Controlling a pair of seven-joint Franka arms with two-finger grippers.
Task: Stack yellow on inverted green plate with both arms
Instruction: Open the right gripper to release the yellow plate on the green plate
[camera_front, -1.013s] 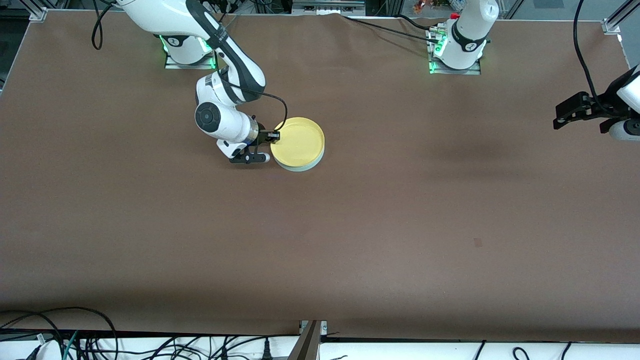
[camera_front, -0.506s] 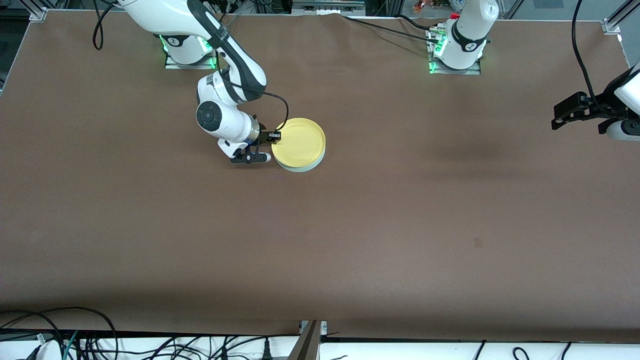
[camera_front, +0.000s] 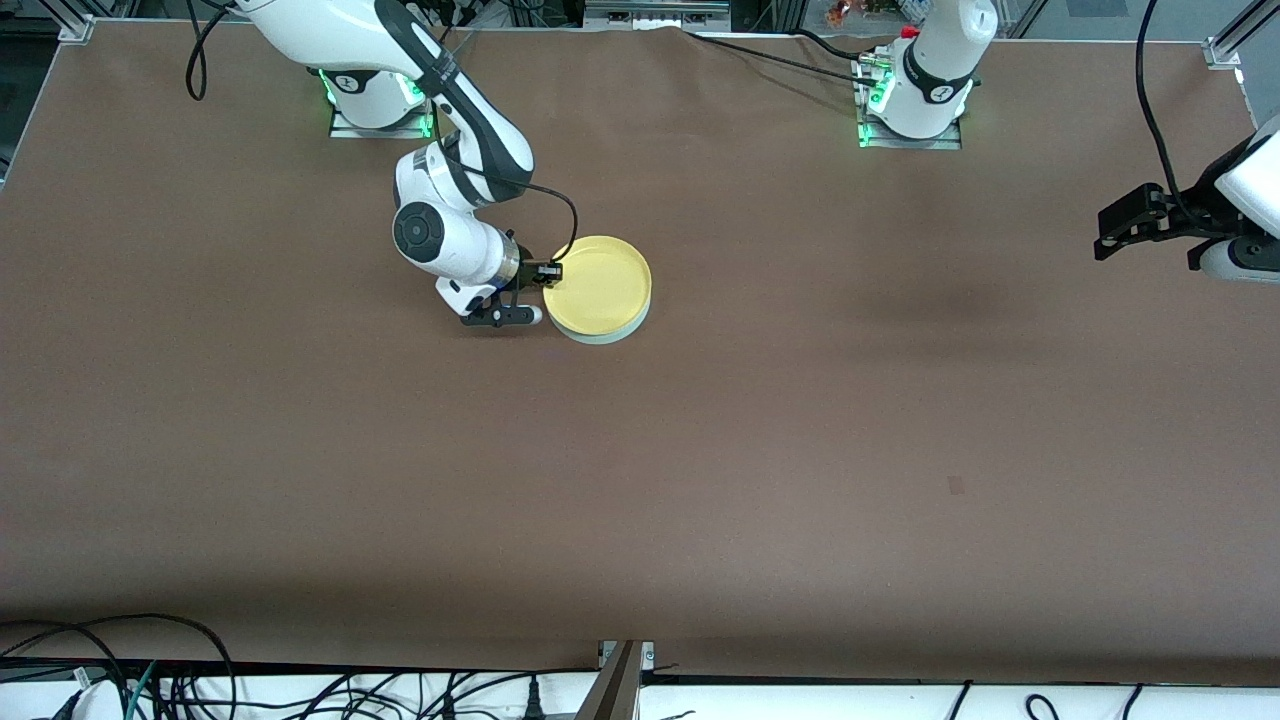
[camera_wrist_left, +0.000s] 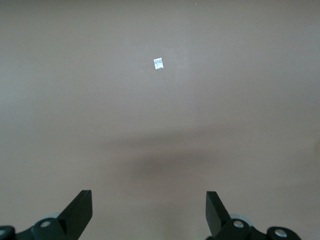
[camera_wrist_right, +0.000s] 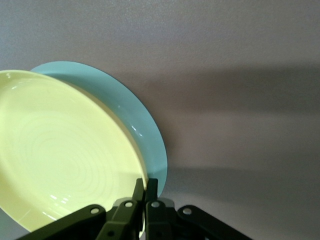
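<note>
The yellow plate (camera_front: 600, 287) sits right way up on the pale green plate (camera_front: 607, 336), which lies under it on the table with only its edge showing. My right gripper (camera_front: 549, 270) is shut on the yellow plate's rim at the side toward the right arm's end. In the right wrist view the fingers pinch the yellow plate's (camera_wrist_right: 65, 160) rim, and the green plate (camera_wrist_right: 135, 115) shows beneath it. My left gripper (camera_front: 1115, 232) is open and empty, held up over the left arm's end of the table; its view (camera_wrist_left: 149, 210) shows only bare table.
The brown table (camera_front: 700, 450) is bare apart from the stacked plates. A small pale scrap (camera_wrist_left: 158, 63) lies on the table below the left gripper. Cables run along the table's edge nearest the front camera.
My left gripper has drifted slightly toward the middle of the table. The right gripper and the plates have hardly moved.
</note>
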